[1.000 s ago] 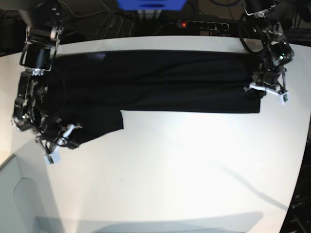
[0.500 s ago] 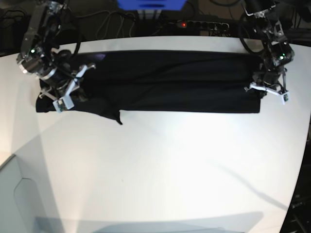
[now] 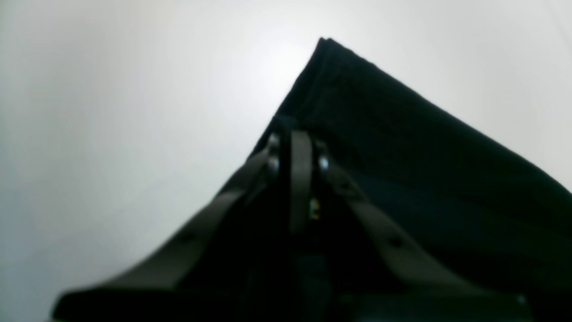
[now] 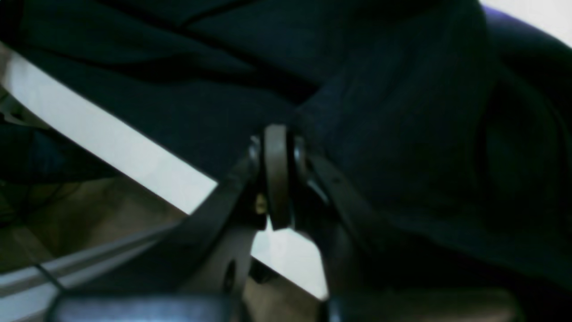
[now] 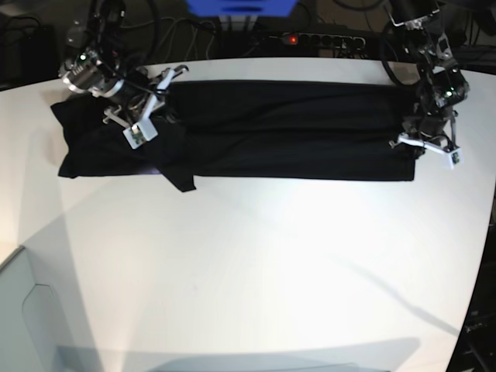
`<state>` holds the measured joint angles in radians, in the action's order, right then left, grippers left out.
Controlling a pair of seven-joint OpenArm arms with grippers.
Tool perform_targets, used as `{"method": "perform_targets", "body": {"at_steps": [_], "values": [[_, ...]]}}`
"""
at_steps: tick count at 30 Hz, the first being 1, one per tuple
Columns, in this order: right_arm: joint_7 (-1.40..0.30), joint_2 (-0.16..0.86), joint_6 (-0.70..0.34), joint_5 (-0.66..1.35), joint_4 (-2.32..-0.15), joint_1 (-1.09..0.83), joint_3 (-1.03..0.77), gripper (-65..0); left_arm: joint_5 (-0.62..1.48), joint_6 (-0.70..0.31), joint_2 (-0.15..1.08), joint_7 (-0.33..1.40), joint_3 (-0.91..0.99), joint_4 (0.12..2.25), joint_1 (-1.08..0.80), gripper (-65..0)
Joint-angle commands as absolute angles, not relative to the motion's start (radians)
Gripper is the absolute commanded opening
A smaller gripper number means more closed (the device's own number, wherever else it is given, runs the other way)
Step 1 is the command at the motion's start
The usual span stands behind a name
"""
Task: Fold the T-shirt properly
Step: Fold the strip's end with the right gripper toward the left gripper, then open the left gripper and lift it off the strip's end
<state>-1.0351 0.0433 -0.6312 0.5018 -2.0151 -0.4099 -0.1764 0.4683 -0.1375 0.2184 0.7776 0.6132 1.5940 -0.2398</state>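
Observation:
The black T-shirt (image 5: pixel 294 132) lies as a long folded band across the far half of the white table (image 5: pixel 271 271). At its left end my right gripper (image 5: pixel 159 103) is shut on a bunched flap of cloth held over the shirt's body. The right wrist view shows its fingers (image 4: pixel 277 147) pinched on the dark T-shirt (image 4: pixel 402 89). At the band's right end my left gripper (image 5: pixel 427 146) is shut on the edge. In the left wrist view its fingertips (image 3: pixel 297 152) clamp the T-shirt (image 3: pixel 424 156) just behind a pointed corner.
A power strip (image 5: pixel 325 37) with a red light, cables and a blue object (image 5: pixel 240 6) sit behind the table's far edge. A grey panel (image 5: pixel 39 310) stands at the lower left. The table's curved right edge runs close to my left arm.
My right gripper has carried the shirt's left flap from the near left of the table up and to the right, over the shirt. The left gripper has stayed in place.

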Motion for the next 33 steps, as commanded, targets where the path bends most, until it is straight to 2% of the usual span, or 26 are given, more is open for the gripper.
{"method": "perform_targets", "body": {"at_steps": [1,3,20,26,33], "values": [[-1.017,0.038,-0.644,0.521,-2.034,-0.407,-0.179,-65.0,0.475,-0.137,0.234,0.756,0.618,1.612,-0.231,-64.5],[-1.023,0.036,-0.698,0.521,-2.034,-0.407,-0.179,-65.0,0.475,-0.137,0.234,0.756,0.618,1.612,-0.231,-64.5],[-1.026,0.042,-0.698,0.518,-2.029,-0.449,-0.173,-65.0,0.476,-0.137,0.234,0.751,0.618,1.612,-0.231,-64.5],[-1.127,0.042,-0.698,0.519,-2.031,-0.478,-0.177,-65.0,0.479,-0.137,0.234,0.751,0.618,1.612,-0.234,-64.5],[-1.142,0.042,-0.698,0.518,-2.029,-0.478,-0.176,-65.0,0.481,-0.137,0.223,0.751,0.618,1.612,-0.236,-64.5]]}}
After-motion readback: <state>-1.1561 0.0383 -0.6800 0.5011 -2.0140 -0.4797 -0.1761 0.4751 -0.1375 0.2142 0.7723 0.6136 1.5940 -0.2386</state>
